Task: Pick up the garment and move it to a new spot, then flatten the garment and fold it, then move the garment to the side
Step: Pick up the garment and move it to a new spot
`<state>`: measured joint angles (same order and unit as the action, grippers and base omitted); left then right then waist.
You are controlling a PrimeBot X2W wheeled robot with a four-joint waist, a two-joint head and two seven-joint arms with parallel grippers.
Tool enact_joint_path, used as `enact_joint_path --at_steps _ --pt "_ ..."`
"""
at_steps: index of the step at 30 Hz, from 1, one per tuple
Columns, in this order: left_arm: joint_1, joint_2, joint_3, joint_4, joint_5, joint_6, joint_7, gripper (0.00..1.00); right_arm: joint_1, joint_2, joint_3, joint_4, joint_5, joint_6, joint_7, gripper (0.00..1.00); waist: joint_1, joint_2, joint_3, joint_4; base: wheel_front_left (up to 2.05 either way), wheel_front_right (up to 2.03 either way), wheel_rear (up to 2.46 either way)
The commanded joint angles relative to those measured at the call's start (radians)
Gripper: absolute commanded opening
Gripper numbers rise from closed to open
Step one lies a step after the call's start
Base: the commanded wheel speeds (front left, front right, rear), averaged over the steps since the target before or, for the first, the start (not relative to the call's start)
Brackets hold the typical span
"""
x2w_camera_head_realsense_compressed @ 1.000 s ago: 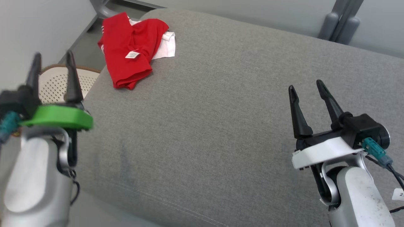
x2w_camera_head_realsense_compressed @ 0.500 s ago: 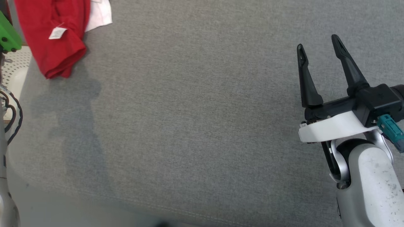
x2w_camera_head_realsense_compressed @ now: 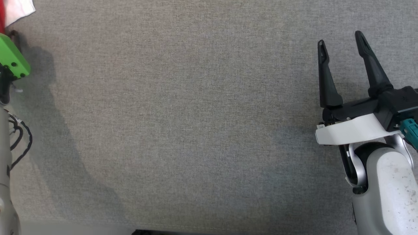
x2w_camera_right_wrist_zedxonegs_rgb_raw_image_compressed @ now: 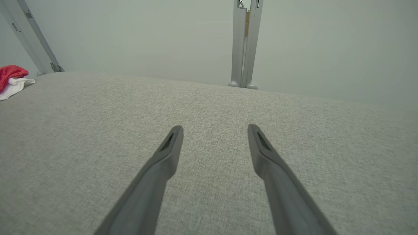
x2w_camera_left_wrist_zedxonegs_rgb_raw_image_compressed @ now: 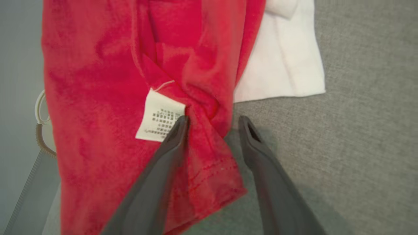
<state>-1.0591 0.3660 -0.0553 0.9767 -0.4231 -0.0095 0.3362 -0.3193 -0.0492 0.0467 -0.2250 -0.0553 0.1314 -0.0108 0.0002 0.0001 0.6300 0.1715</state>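
Red garment (x2w_camera_left_wrist_zedxonegs_rgb_raw_image_compressed: 98, 81) lies bunched at the far-left corner of the grey cushion (x2w_camera_head_realsense_compressed: 196, 114), overlapping a white cloth (x2w_camera_left_wrist_zedxonegs_rgb_raw_image_compressed: 284, 65). Your left gripper (x2w_camera_left_wrist_zedxonegs_rgb_raw_image_compressed: 214, 122) straddles a red fold, jaws apart; your right gripper (x2w_camera_head_realsense_compressed: 340, 37) hovers spread and empty over the cushion's right side. Pinch only hem beside the label (x2w_camera_left_wrist_zedxonegs_rgb_raw_image_compressed: 160, 119), and the fabric may slip free on the lift.

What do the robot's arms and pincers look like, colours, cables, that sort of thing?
The right pincer has two long, tapering black fingers on a white bracket, with a teal connector and a scuffed silver-white forearm. The left pincer has matching dark fingers, a bright green bracket and looped black cables.
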Motion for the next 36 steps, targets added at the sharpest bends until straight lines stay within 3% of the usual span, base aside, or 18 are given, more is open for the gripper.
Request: enact_joint_path --at_steps 1,2,10,14,18,25,30,36 --pt "-0.009 0.007 -0.008 0.015 0.004 -0.012 -0.002 0.27 -0.003 -0.002 0.002 0.008 0.01 -0.002 -0.01 1.0 -0.0002 -0.0001 -0.005 -0.001 0.0 0.0 0.0" --pt "-0.01 0.009 -0.01 0.022 0.004 -0.015 -0.003 0.0 -0.002 -0.002 0.004 0.012 0.013 -0.002 -0.012 1.0 -0.0002 -0.0001 -0.009 0.001 0.0 0.0 0.0" --pt "-0.043 0.043 -0.026 0.025 0.018 -0.035 -0.065 0.0 0.0 -0.003 0.006 0.065 0.046 -0.002 -0.05 1.0 -0.0002 -0.0001 -0.083 -0.002 0.0 0.0 0.0" --pt "-0.06 0.031 -0.036 0.004 0.011 -0.06 -0.101 0.0 0.017 -0.003 -0.003 0.103 0.069 -0.002 -0.076 1.0 -0.0002 -0.0001 -0.143 -0.011 0.0 0.0 0.0" --pt "-0.082 -0.002 -0.082 -0.044 0.021 -0.095 -0.115 0.0 0.041 -0.002 -0.022 0.15 0.096 -0.002 -0.105 1.0 -0.0002 -0.0001 -0.222 -0.026 0.0 0.0 0.0" --pt "-0.102 -0.064 -0.18 -0.17 0.012 -0.118 -0.104 0.0 0.085 -0.002 -0.058 0.224 0.148 -0.002 -0.155 1.0 -0.0002 -0.0001 -0.355 -0.089 0.0 0.0 0.0" --pt "-0.102 -0.131 -0.25 -0.277 -0.028 -0.121 -0.082 0.0 0.119 -0.002 -0.082 0.265 0.171 -0.002 -0.179 1.0 -0.0002 -0.0001 -0.424 -0.162 0.0 0.0 0.0" --pt "-0.073 -0.238 -0.321 -0.34 -0.074 -0.121 -0.039 0.0 0.133 -0.002 -0.082 0.303 0.199 -0.002 -0.198 1.0 -0.0002 -0.0001 -0.433 -0.267 0.0 0.0 0.0"
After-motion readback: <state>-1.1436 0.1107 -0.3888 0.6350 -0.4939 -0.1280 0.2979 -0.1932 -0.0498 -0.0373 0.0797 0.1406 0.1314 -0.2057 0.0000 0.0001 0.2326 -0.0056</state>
